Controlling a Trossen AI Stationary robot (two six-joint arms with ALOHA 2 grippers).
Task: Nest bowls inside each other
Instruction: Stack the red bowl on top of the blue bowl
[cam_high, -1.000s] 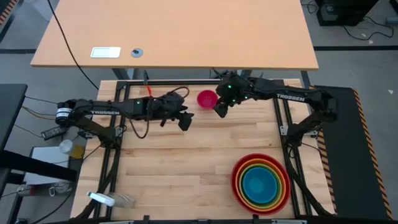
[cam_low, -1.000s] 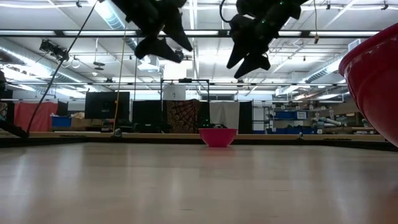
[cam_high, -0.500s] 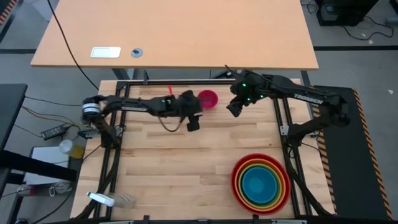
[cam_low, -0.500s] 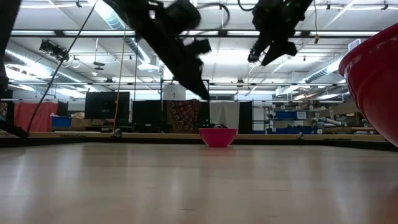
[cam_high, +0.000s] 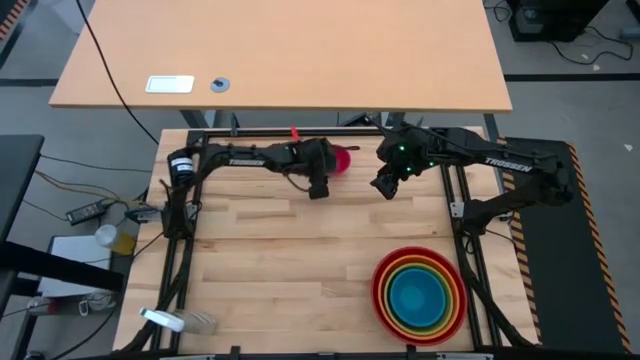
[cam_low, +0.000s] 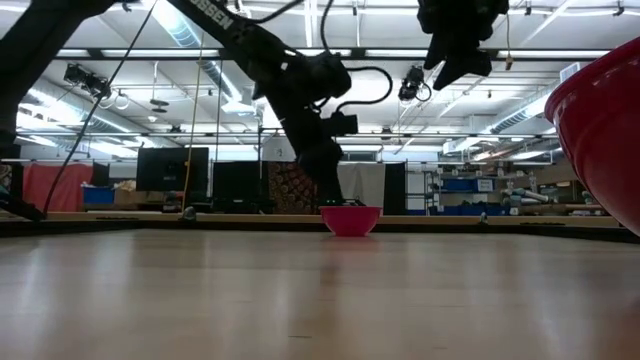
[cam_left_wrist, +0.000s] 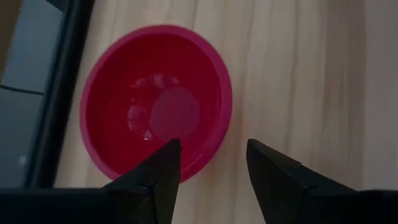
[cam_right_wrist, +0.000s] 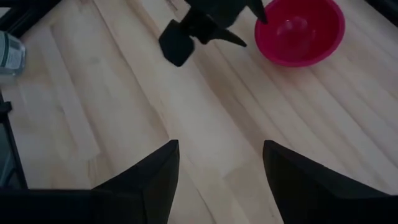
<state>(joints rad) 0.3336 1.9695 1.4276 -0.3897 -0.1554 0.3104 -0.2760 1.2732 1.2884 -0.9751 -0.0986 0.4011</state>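
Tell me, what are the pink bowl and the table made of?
The pink bowl looks like smooth, shiny plastic: light glints off its inside and the colour is even all over. The table looks like pale wood: long glued strips with grain lines show, with a soft, dull sheen.

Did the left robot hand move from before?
Yes. In the high view the left gripper has swung rightward along the table's far edge, reaching the pink bowl, which stayed put.
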